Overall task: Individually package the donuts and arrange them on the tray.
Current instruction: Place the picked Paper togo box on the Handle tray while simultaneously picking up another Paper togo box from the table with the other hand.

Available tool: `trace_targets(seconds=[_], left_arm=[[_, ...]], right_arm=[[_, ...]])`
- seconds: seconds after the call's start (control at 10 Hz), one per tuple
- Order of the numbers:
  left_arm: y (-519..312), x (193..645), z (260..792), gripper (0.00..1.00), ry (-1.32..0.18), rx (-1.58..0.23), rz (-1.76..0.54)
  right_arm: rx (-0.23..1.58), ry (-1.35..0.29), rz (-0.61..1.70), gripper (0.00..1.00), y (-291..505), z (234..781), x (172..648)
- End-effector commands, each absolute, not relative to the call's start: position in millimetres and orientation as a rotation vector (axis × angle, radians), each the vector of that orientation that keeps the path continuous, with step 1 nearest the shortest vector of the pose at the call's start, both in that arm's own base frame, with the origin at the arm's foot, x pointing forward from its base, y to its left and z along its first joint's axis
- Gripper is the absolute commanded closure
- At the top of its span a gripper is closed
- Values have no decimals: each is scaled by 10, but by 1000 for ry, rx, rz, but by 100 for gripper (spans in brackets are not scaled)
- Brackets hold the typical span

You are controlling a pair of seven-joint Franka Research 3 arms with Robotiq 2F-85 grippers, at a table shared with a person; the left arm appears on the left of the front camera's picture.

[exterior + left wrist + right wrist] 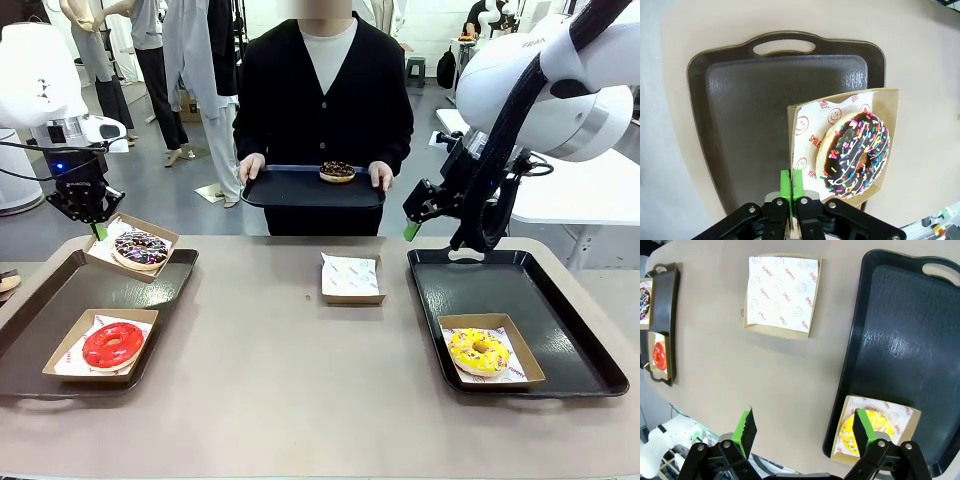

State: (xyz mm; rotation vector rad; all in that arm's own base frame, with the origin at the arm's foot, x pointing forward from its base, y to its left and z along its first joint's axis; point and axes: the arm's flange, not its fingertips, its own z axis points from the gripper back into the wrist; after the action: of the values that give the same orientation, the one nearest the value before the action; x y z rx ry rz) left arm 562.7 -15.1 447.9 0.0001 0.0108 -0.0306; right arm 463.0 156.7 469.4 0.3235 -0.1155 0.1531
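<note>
Left gripper clamps the box rim, sprinkled donut beyond its fingertips (tilted); next, probably set it flat on the tray. Right gripper spread, empty.

Left gripper pinched closed, pointing down; right gripper tilted, jaws spread wide, hovering

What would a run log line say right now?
left jaws: shut on box of sprinkled chocolate donut over left tray | right jaws: open, by right tray | person: holds third tray with chocolate donut
</note>
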Motion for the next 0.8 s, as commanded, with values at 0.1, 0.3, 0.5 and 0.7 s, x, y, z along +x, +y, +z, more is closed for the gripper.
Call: trace_targets(seconds=[0.1, 0.3, 0.5, 0.7], left_arm=[[-150, 5627, 4487, 99, 9, -4, -36], [-150, 5627, 4487, 99, 9, -4, -36], [-150, 5627, 4487, 99, 9, -4, -36], [-150, 5627, 4487, 99, 9, -4, -36]], right_arm=[[322, -110, 152, 0, 1562, 4701, 4612], [262, -106, 152, 0, 1696, 4683, 4748], [213, -88, 145, 0, 2031, 4727, 5071], [194, -43, 160, 0, 2385, 4675, 5405]])
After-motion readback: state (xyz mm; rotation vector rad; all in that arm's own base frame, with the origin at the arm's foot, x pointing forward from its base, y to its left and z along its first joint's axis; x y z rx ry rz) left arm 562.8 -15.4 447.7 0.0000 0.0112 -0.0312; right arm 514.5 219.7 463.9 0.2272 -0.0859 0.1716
